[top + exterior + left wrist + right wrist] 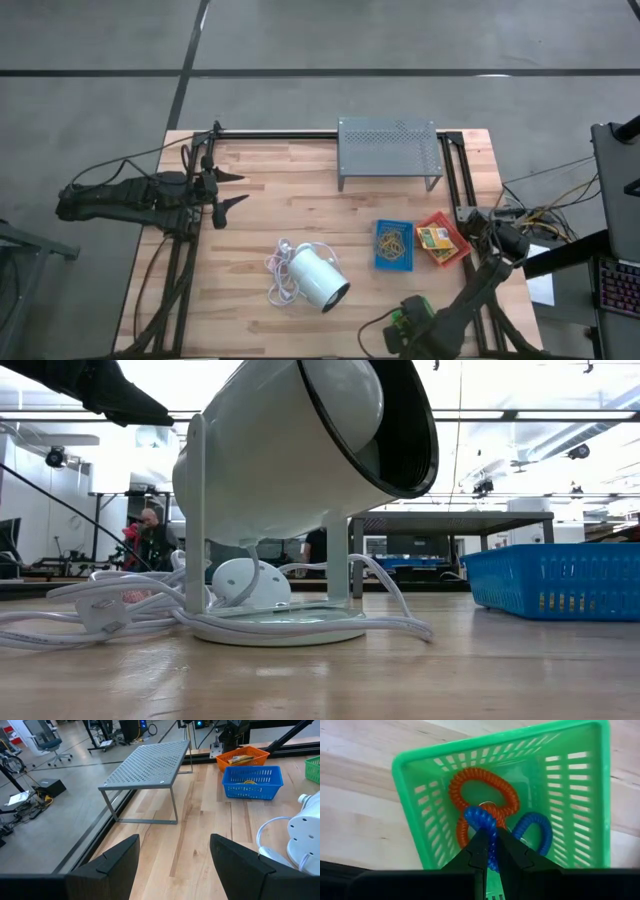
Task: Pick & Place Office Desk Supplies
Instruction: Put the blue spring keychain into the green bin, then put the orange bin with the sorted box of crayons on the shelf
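A green tray [420, 837] sits near the table's front edge, right of centre, and shows in the high view as green tray [398, 322]. Inside it lie red coiled loops [482, 787] and a second blue loop [540, 827]. My right gripper [490, 851] points down into the tray, shut on a blue coiled loop [479, 817]. A blue tray [393, 245] holds tan rubber bands. Beside it, a red tray [441, 240] holds yellow printed boxes. My left gripper [175, 865] waits open at the table's left, touching nothing. My right gripper pinches the blue coiled loop's strand [492, 840] between its two fingertips [476, 851]. The fingers come from above, pointing down into the green tray. The loop's free arc curves away over the red loops. I cannot tell whether it is lifted off the tray floor.
A big white cylinder [318, 278] with its white cord [280, 268] stands mid-table, left of the trays. A grey perforated stand [390, 148] occupies the far right. Bare wood lies between my left gripper and the cylinder.
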You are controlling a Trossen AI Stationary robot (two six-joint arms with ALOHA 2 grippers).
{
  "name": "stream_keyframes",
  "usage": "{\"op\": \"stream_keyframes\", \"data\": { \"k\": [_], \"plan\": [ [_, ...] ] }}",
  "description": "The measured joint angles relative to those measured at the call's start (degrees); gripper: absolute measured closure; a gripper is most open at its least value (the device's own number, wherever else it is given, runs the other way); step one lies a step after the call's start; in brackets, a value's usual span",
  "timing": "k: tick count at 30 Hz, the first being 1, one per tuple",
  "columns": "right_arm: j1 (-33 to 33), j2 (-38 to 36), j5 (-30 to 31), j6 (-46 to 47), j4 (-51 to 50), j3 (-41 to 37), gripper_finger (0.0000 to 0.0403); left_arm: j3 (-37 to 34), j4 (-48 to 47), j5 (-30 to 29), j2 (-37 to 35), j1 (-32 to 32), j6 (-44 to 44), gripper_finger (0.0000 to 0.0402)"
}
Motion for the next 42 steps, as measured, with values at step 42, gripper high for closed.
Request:
{"op": "stream_keyframes", "data": {
  "k": [42],
  "plan": [
    [-0.02,-1.36,-1.22,-1.91,-4.61,-1.5,0.0248,0.0,0.0,0.01,0.01,-0.01,0.0,0.0158]
  ]
}}
